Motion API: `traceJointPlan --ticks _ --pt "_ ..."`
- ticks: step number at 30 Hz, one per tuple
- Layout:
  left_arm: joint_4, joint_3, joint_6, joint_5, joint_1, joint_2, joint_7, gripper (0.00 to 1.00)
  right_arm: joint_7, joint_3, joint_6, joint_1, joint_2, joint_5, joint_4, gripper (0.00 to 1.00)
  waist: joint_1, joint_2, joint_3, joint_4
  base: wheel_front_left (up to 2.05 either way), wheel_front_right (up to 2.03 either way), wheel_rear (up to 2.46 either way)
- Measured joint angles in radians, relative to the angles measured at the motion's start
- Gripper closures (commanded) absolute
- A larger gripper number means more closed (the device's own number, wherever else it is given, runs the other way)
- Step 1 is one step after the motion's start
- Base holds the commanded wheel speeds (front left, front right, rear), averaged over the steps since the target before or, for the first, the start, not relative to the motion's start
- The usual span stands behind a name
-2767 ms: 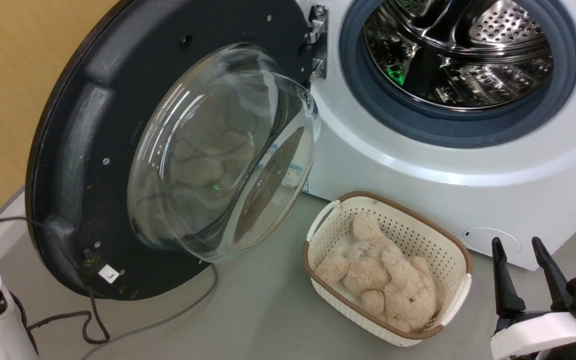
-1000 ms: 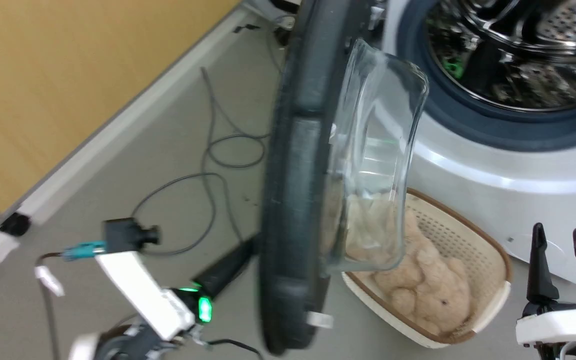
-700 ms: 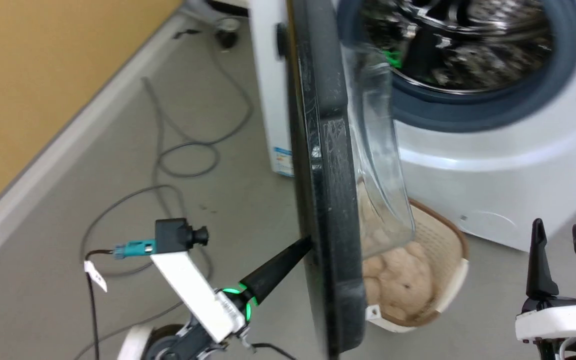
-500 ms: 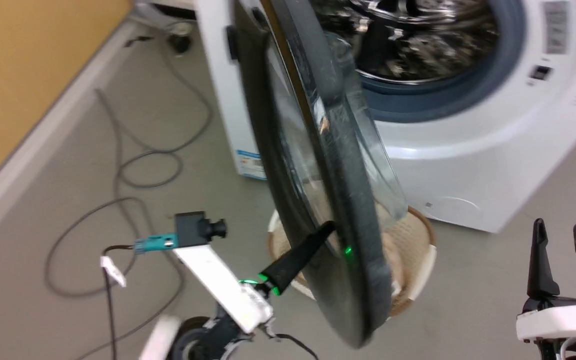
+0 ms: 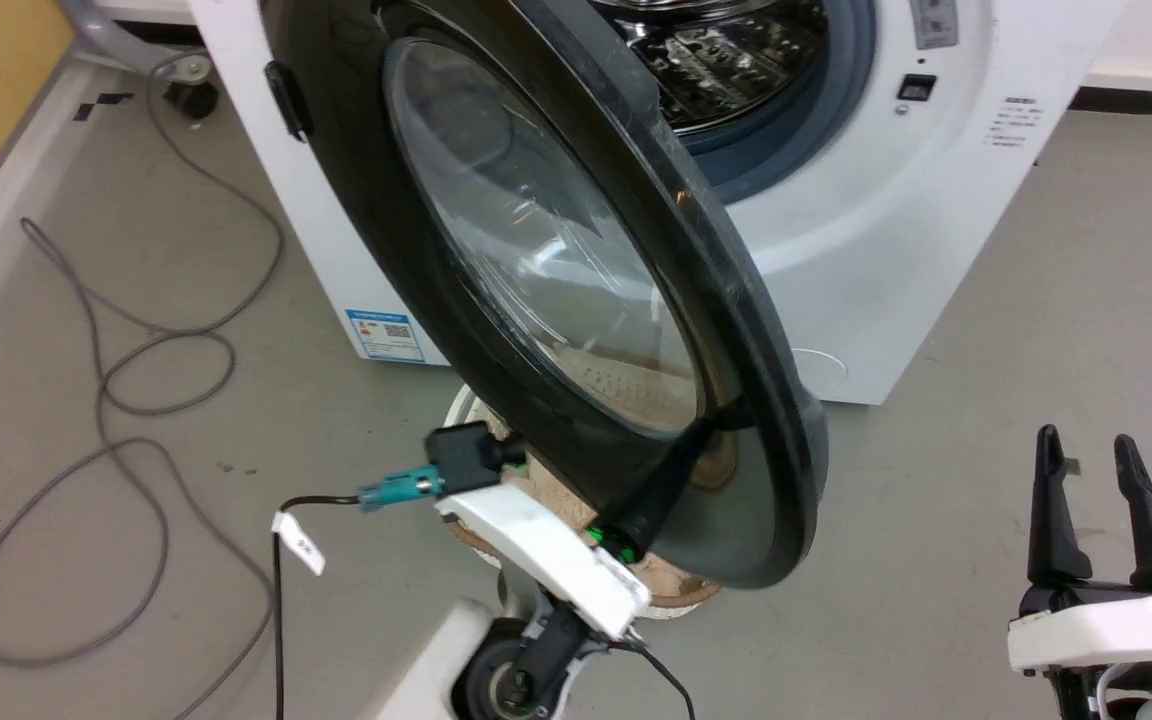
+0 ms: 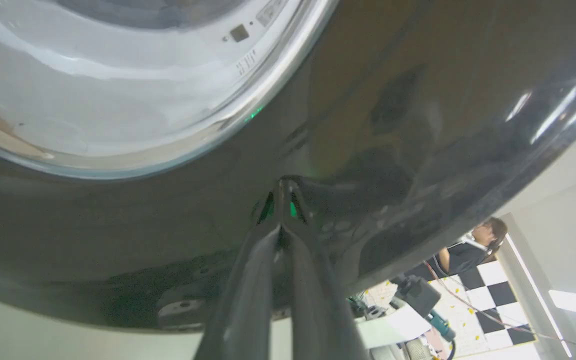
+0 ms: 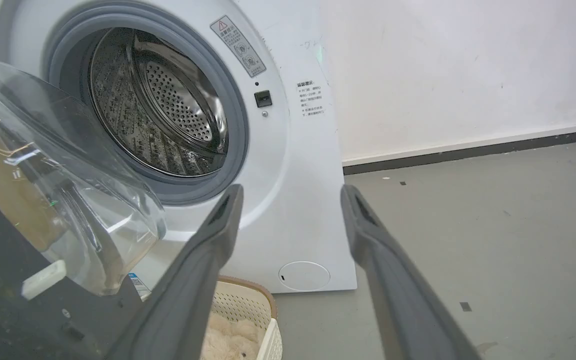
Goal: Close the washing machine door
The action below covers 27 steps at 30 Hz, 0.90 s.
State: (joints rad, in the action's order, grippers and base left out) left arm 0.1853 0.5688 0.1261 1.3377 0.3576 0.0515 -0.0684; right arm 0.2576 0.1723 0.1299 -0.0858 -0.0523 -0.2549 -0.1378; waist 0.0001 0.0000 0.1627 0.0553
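Note:
The washing machine door (image 5: 356,150), round and glossy black with a clear window (image 5: 536,240), stands partly swung toward the white washing machine (image 5: 866,250). A gap still shows the steel drum (image 5: 726,50). My left gripper (image 5: 706,430) is shut, and its tips press on the door's outer face low down, near the rim. The left wrist view has the same tips (image 6: 284,186) against the black door (image 6: 418,100). My right gripper (image 5: 1085,440) hangs open at the lower right, apart from the door. Between its fingers (image 7: 292,192) I see the machine's white front and the floor, with the drum (image 7: 168,110) and the door's glass bowl (image 7: 68,190) to the left of them.
A cream basket (image 7: 248,300) with a plush toy (image 7: 223,340) sits on the floor under the door; its rim (image 5: 676,590) shows there too. Grey cables (image 5: 136,350) loop over the floor on the left. A person (image 6: 473,245) appears past the door's rim.
The door has swung from wide open to partly shut, with my left gripper pushing its outer face. The head camera has turned with it. My right gripper stays open.

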Motion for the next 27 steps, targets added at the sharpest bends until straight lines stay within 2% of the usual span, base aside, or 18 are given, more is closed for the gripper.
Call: traceJointPlan --ticks 5,8,12,15,20,26,27 --pt "0.037 0.083 0.0 -0.028 0.04 0.03 0.102 1.0 0.0 -0.009 0.0 0.0 0.0 -0.003 0.002 0.0 0.0 0.0 -0.008 -0.009 0.0 0.0 0.0" --pt "0.042 0.104 0.0 -0.057 0.057 0.074 0.181 1.0 0.0 -0.012 0.0 0.0 0.0 -0.012 0.005 0.0 0.0 0.0 -0.021 -0.005 0.0 0.0 0.0" --pt "0.111 0.1 -0.002 -0.187 0.071 0.143 0.3 1.0 0.0 -0.012 0.0 0.002 0.0 -0.015 0.013 0.0 -0.0001 0.0 -0.044 0.002 0.0 0.0 0.0" --pt "0.152 0.047 -0.09 -0.399 0.086 0.186 0.324 1.0 0.0 0.001 0.0 0.004 0.0 -0.015 0.026 0.0 -0.0001 0.0 -0.059 0.012 0.0 0.0 0.0" --pt "0.027 -0.159 -0.23 -0.726 0.065 0.181 0.326 1.0 0.0 0.017 0.0 0.003 0.0 -0.007 0.053 0.0 -0.0001 0.0 -0.076 0.029 0.0 0.0 0.0" --pt "-0.106 -0.324 -0.355 -1.001 -0.042 0.187 0.326 1.0 0.0 0.029 0.0 -0.016 0.0 0.02 0.093 0.0 -0.0001 0.0 -0.091 0.05 0.0 0.0 0.0" --pt "-0.118 -0.337 -0.371 -1.034 -0.063 0.189 0.326 0.65 0.0 0.032 0.0 -0.023 0.0 0.025 0.104 0.0 -0.0001 0.0 -0.094 0.054 0.0 0.0 0.0"
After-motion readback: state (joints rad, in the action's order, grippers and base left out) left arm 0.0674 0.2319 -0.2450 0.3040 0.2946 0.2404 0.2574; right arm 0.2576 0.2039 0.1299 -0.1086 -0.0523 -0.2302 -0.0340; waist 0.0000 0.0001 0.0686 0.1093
